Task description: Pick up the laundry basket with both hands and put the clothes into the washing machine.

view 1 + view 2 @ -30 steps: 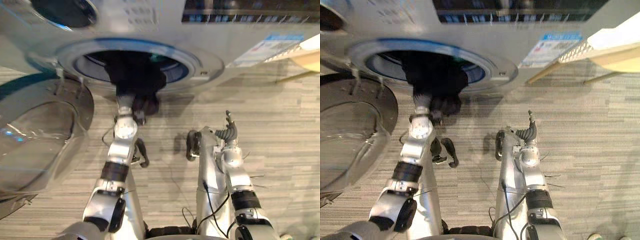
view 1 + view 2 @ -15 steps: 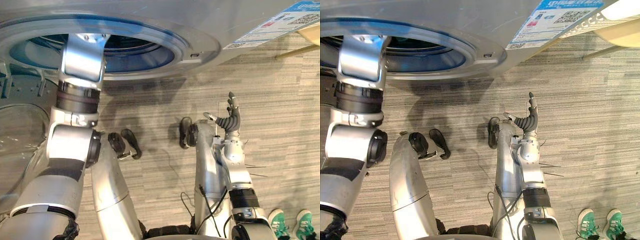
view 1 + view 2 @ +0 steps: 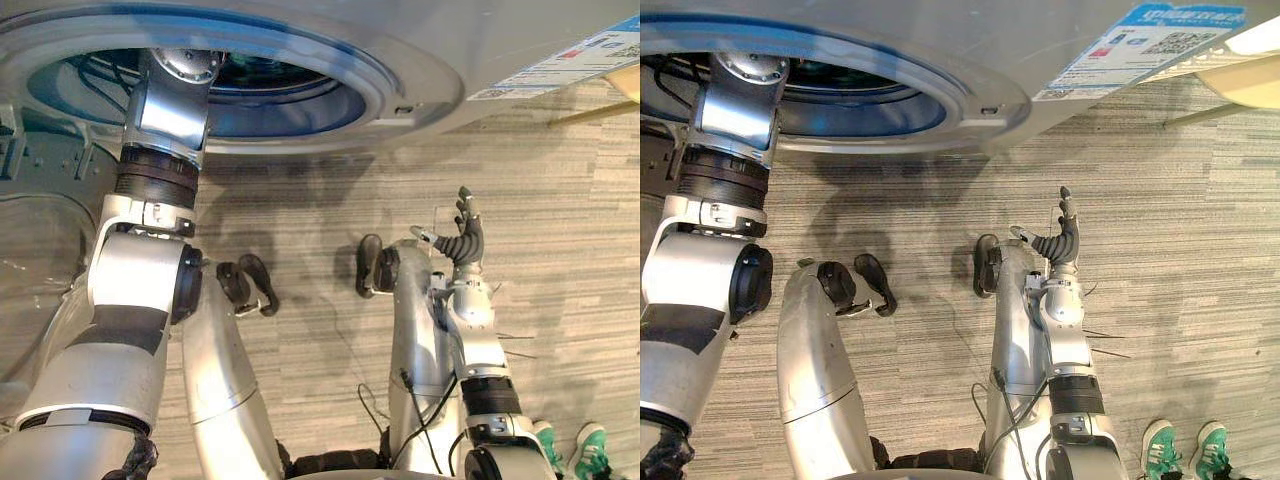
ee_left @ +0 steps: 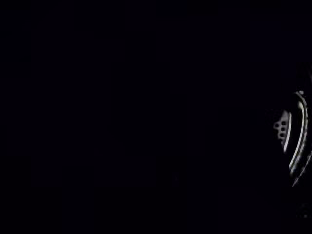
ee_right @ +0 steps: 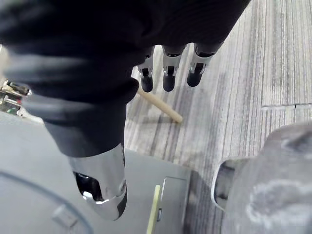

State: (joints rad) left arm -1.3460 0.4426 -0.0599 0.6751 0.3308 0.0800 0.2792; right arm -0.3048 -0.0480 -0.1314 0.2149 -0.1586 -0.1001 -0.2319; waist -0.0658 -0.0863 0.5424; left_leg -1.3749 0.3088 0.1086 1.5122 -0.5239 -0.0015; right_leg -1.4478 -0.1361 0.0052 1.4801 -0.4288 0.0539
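Before the robot, in the left eye view, one silver-grey front-loading washing machine [image 3: 480, 40] showed one round blue-rimmed drum opening [image 3: 270, 95], with its one clear glass door [image 3: 30, 260] swung open to the left. The left arm [image 3: 160, 120] ran lengthwise straight into that opening, so the left hand was hidden inside the drum and its grip could not be told. The right hand [image 3: 462, 235] hung well apart over the striped grey floor [image 3: 560, 200], with the opening up and to its left, which made the left by far the nearer hand. In the right eye view, two green shoes [image 3: 1160, 440] of a person stood at the lower right. The left wrist view was dark but for one curved perforated drum wall [image 4: 292, 131]; any clothes there, I judged, lay hidden in that dark. In the right wrist view, the right hand's fingers [image 5: 168, 73] were straight, apart and empty, with one pale wooden leg [image 5: 158, 105] past them.
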